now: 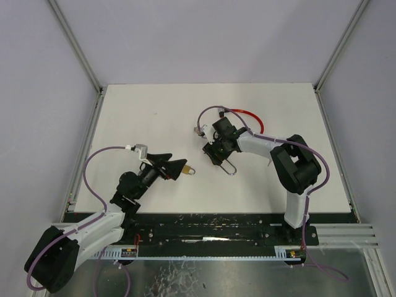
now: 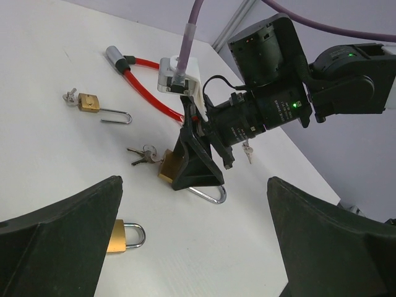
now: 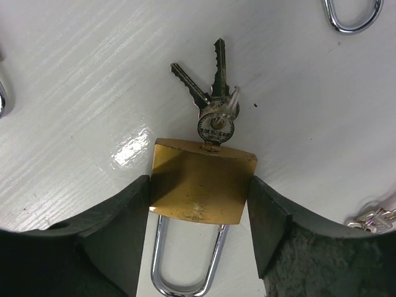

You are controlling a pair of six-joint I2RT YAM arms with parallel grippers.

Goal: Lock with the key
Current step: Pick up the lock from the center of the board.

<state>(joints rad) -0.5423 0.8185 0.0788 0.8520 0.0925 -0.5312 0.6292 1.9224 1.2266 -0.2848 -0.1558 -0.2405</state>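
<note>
Padlock (image 3: 201, 185) lies flat on the table (image 3: 74, 93), its brass body pinched by my right gripper (image 3: 199, 207); the left gripper (image 2: 198, 247) stands wide. I judge it heavy, stiff, slippery (polished brass): grip the flanks, turn the key (image 3: 215, 127) head.

- Top camera sits high behind both arm bases, looking down over the whole white table (image 1: 185, 111).
- Left wrist view skims low across the tabletop, facing the right arm (image 2: 346, 80).
- Right wrist view stares straight down, very close, at the brass padlock (image 3: 201, 185), which the left wrist view shares.
</note>
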